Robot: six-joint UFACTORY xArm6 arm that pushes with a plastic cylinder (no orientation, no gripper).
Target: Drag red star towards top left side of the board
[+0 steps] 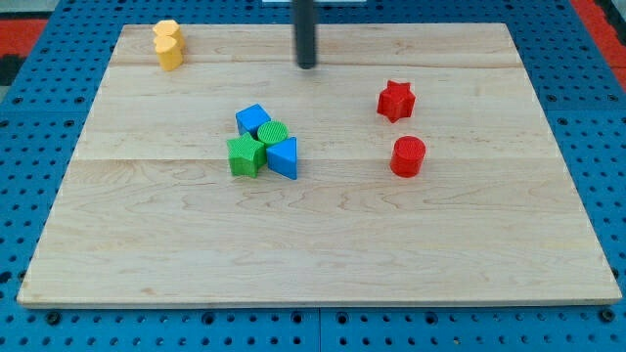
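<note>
In the camera view, a pale wooden board (323,244) lay on a blue pegboard surface (29,147) and filled most of the frame. My tip (308,66) stood near the view's top, roughly at the middle of the board's width, with the dark rod rising straight out of the frame above it. There were no jaws to report: the arm ended in this plain rod, and it touched no block.

The red star (396,101) sat in the upper right part of the board, to the view's right of my tip and a little lower, well apart from it. Just below the star, toward the view's bottom right, stood a red cylinder (408,156); the two were near each other but not touching.

Near the middle of the board, a tight cluster of four blocks sat together. A blue cube (252,120) was at the cluster's top left, a green cylinder (274,134) just beside it, a green star (245,155) at the lower left, and a blue block (285,156) at the lower right, which looked like a triangular wedge, though its outline was hard to settle. These four appeared to touch one another.

In the view's top left corner, two yellow blocks (168,44) stood together, a hexagon and a heart, far from everything else.
</note>
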